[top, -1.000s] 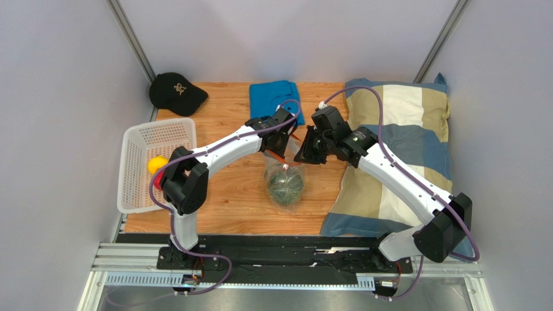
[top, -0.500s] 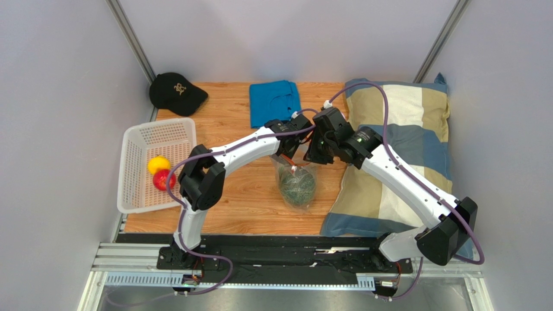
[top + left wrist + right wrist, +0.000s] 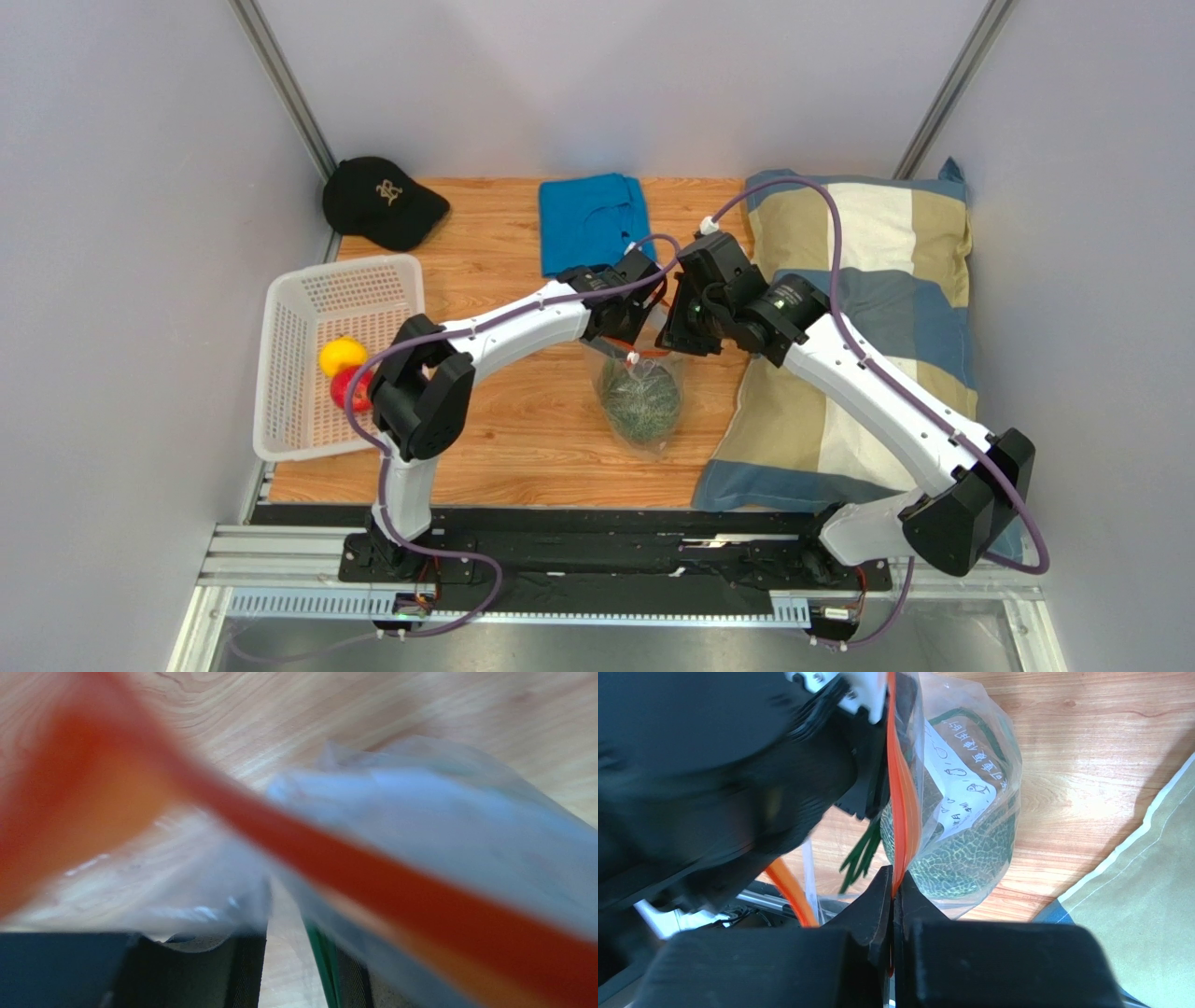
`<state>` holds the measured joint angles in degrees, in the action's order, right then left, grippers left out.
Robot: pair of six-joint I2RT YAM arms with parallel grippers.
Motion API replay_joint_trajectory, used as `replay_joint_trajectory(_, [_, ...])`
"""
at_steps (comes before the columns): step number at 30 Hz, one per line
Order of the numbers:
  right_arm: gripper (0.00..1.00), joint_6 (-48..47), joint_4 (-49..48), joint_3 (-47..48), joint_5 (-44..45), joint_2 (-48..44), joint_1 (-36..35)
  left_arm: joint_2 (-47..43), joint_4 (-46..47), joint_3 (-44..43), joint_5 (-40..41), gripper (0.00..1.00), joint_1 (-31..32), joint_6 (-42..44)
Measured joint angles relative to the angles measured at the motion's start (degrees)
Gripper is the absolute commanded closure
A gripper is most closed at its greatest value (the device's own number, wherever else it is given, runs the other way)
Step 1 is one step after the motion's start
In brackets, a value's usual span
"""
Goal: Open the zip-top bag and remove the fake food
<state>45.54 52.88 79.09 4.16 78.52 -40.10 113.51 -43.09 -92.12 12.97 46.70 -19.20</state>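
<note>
right wrist view: the right gripper (image 3: 893, 882) has its two black fingers (image 3: 868, 906) pressed together on the orange-red zip strip (image 3: 901, 798) of the zip-top bag (image 3: 976, 756), with no gap showing between them. the strip runs straight out from the fingertips and the clear plastic billows to one side of it. just past the fingertips, inside the bag, sits the grey-green net-patterned ball (image 3: 962, 861) with a white label (image 3: 959, 777) over it. its green stems (image 3: 861, 855) lie close beside the fingers on the other side of the strip. the left gripper (image 3: 773, 763) is a blurred black mass hard against the far end of the strip. the left wrist view is out of focus: the strip slants across right in front of the left fingers (image 3: 203, 966), film drapes over them, and a thin slot of wooden table (image 3: 281, 714) shows between them. whether they grip the plastic cannot be told. from the top external view both sets of fingers meet over the bag's mouth, nearly touching, and the bag lies just bases-ward of them. the yellow fruit (image 3: 338, 356) and red fruit (image 3: 344, 394) sit in the white basket (image 3: 337, 280), well apart from all the fingers, the red one partly hidden by the left arm.
</note>
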Motion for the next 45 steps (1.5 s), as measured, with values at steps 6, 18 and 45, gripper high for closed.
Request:
replay_joint_trajectory(6, [1.00, -0.15, 0.00, 0.00, -0.20, -0.63, 0.00, -3.43, 3.82, 1.25, -4.68, 0.59, -0.28, -1.16])
replay_joint_trajectory(18, [1.00, -0.17, -0.24, 0.00, -1.16, -0.66, 0.00, 0.92, 6.93, -1.60, -1.68, 0.64, -0.59, -2.19])
replay_joint_trajectory(45, [1.00, -0.17, 0.02, 0.00, -0.28, -0.07, 0.09, 3.96, 19.34, -0.07, -0.57, 1.00, -0.35, -6.67])
